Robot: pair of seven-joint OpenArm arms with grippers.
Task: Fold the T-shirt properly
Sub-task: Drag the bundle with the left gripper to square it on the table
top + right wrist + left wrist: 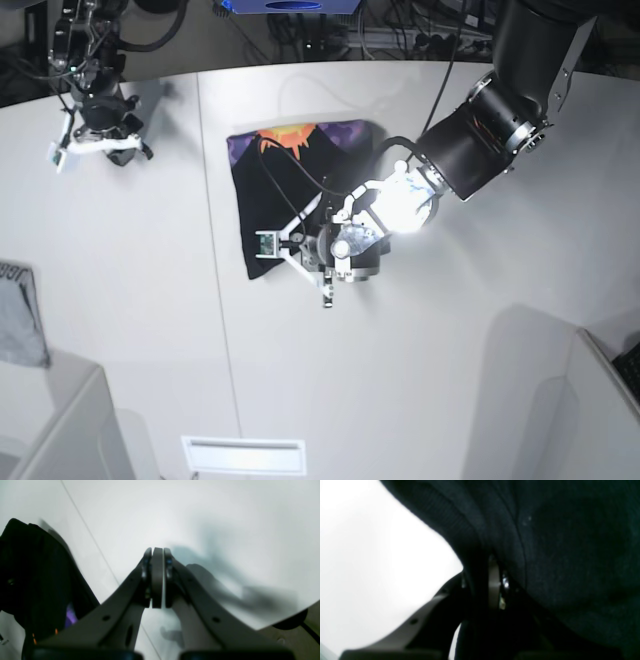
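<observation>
Black knit cloth of the T-shirt [557, 555] fills the left wrist view, pinched between the closed fingers of the left gripper [300, 245] at the shirt's lower edge. The T-shirt lies folded on the white counter [450, 360], its orange and purple print showing along the far side. The right gripper [157, 555] hangs well apart over bare counter, fingers pressed together on nothing.

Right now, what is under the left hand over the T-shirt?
Under the left hand lies the black T-shirt, its orange and purple print showing at the far edge. The left wrist view shows cloth pinched in the hand. The arm hides the shirt's near right part.
</observation>
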